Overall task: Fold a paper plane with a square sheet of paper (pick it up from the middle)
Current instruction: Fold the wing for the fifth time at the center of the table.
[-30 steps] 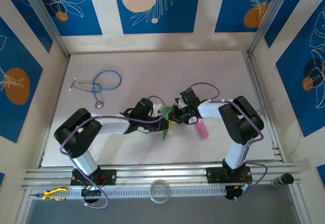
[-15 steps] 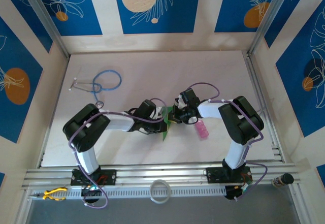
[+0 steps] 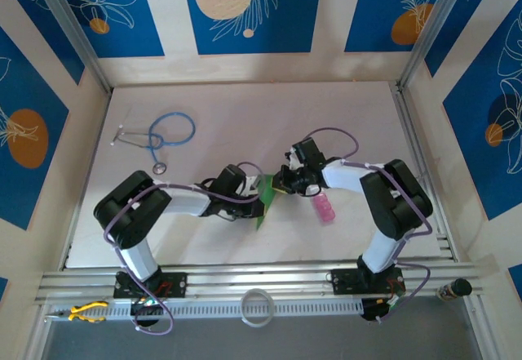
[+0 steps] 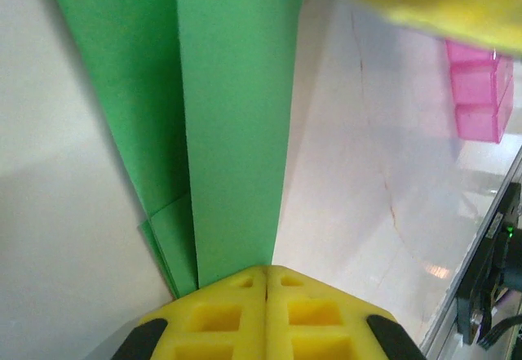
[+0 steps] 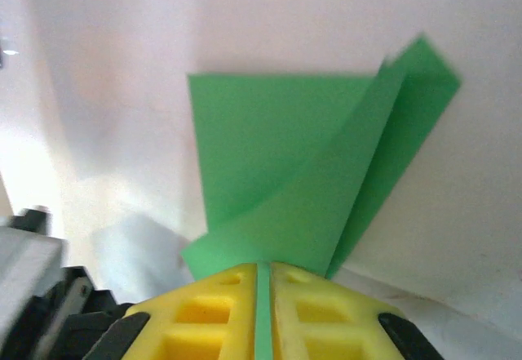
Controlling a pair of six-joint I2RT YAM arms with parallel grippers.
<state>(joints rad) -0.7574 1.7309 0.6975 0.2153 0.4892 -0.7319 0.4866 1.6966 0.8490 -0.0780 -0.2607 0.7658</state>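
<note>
Across the desk [image 3: 342, 115], near its front middle: both arms bent inward, wrists almost meeting over the paper [image 3: 264, 198].

Since a second ago: a swing of the left elbow, a small shift of the right arm, and a slight leftward nudge of the green shape's lower tip. Otherwise the same spot. Reads as a crease being worked between two grips, not a fresh fold begun (a judgement only).

Already narrowed to a long folded strip with a flap lifting off it, well short of a dart. Lying on or just over the desk; cannot tell which.

Clamped shut on one end of the strip: left claw [image 4: 267, 272]. Opening slightly at the opposite edge, with a green sliver showing between the pads: right claw [image 5: 263, 272].

Hidden from above, under the wrists: both grips. Blurred yellow at the top of the left wrist view, probably the other claw. Just beside the right wrist, apart from the paper: pink pill box.
</note>
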